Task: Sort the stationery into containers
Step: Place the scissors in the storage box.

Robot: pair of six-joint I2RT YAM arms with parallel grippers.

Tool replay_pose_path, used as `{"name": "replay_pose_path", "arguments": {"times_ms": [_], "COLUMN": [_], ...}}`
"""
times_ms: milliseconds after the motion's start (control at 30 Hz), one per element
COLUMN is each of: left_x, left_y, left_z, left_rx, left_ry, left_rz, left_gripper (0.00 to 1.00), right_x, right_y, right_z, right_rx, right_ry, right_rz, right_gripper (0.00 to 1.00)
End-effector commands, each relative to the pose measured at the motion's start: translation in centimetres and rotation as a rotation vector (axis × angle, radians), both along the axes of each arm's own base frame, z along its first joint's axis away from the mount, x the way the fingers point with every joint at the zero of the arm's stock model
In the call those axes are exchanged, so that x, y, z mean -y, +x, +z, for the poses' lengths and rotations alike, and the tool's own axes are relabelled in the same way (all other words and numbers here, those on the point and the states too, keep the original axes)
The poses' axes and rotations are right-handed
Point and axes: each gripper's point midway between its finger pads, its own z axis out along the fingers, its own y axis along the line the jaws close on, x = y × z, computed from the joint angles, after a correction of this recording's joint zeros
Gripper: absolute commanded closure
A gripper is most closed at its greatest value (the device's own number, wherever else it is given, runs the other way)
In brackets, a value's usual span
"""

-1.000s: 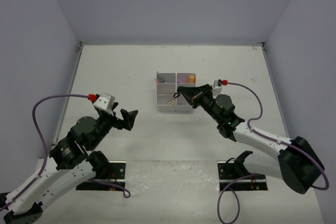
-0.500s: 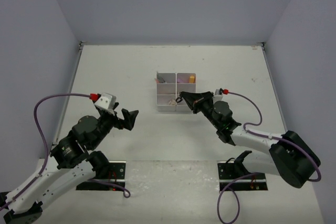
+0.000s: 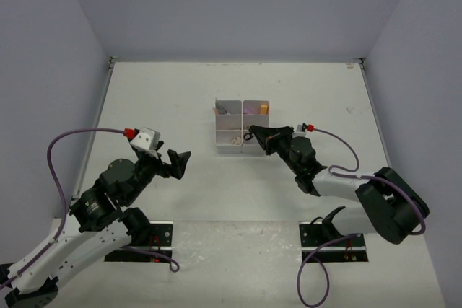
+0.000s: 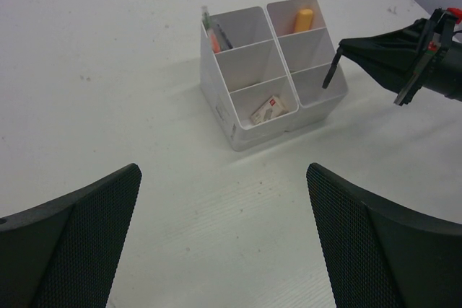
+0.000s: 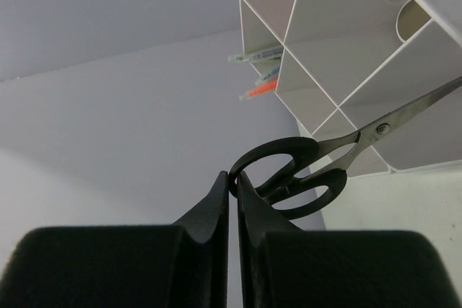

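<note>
Scissors: black handle loop pinched in closed right gripper, blades at near-right compartment of white organizer, mid-worktop. Left gripper: jaws wide apart.

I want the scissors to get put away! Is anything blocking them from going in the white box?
Nothing visible is. The right end effector holds the scissors by a handle loop, blades pointing at the near right compartment of the organizer, which looks empty.
</note>
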Motion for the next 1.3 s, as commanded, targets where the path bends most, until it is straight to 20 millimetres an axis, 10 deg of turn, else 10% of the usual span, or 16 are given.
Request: {"name": "replay_pose_path", "arguments": {"times_ms": [0, 1267], "left_x": [0.1, 0.2], "left_y": [0.2, 0.3], "left_z": [0.1, -0.3], "left_rx": [0.005, -0.004], "left_ry": [0.001, 0.012], "left_rz": [-0.001, 0.002], "left_gripper": [0.00, 0.00], "right_x": [1.1, 3.1], "right_y": [1.1, 1.1], "right_z": [-0.1, -0.7], "right_rx": [0.006, 0.011], "right_ry": [0.022, -0.004], "right_rz": [-0.069, -0.090], "right_gripper": [0.83, 0.86]}}
